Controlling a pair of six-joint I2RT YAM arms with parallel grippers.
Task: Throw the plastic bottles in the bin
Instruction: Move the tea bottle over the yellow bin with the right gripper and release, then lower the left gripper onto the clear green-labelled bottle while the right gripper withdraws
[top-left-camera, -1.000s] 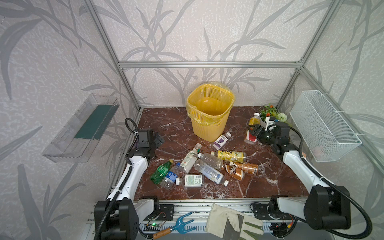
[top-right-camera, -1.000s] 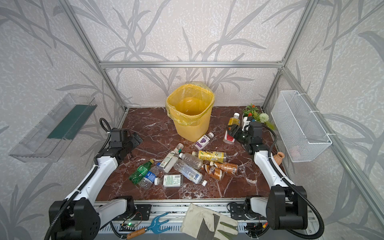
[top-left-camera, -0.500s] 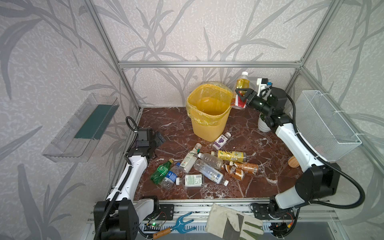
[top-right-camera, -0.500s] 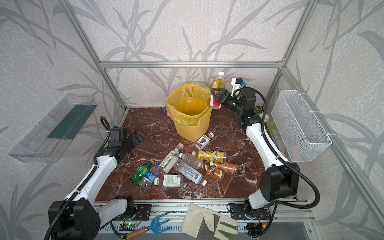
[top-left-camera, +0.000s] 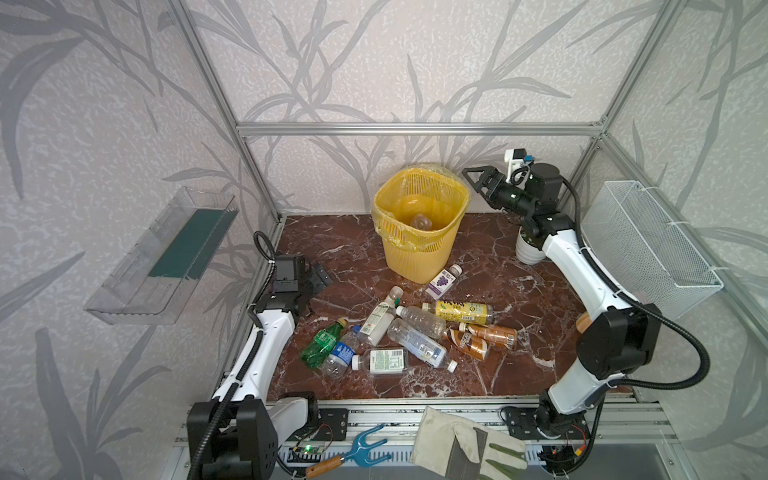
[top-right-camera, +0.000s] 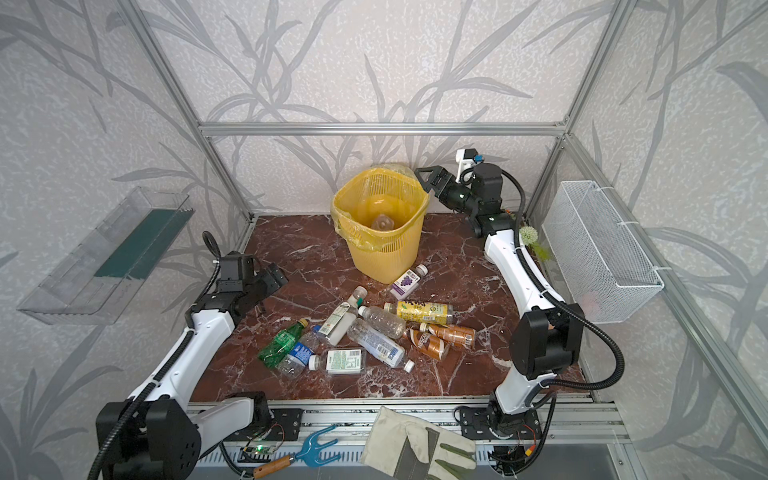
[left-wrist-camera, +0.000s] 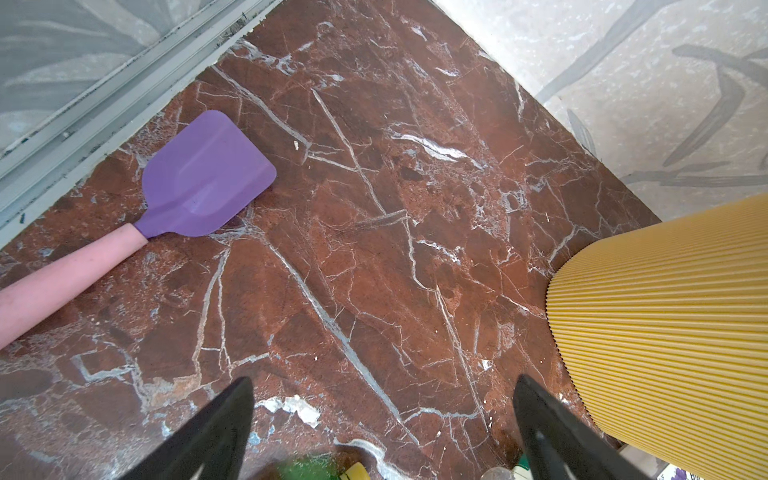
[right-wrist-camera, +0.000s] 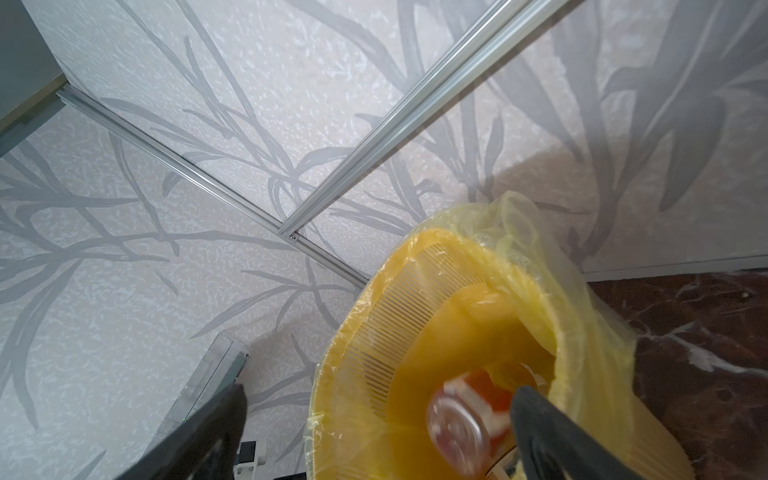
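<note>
Bottles (top-left-camera: 417, 347) lie in a heap on the floor (top-left-camera: 353, 249) just in front of the bin (top-left-camera: 419, 253), and one more bottle (right-wrist-camera: 457, 424), blurred, is inside it. The right gripper (top-left-camera: 472, 180) hangs beside the bin's rim, jaws spread wide and empty. The left gripper (left-wrist-camera: 382, 388) is low over the floor near a spatula (left-wrist-camera: 203, 178), also spread and holding nothing.

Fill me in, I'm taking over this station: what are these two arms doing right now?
The robot is clearing plastic drink bottles into the tall yellow lattice bin. The right gripper hangs open and empty beside the bin's rim. One clear bottle, blurred, is inside the bin. The left gripper is open and empty, low over the red-brown marble tabletop. About ten bottles lie scattered in front of the bin.
</note>
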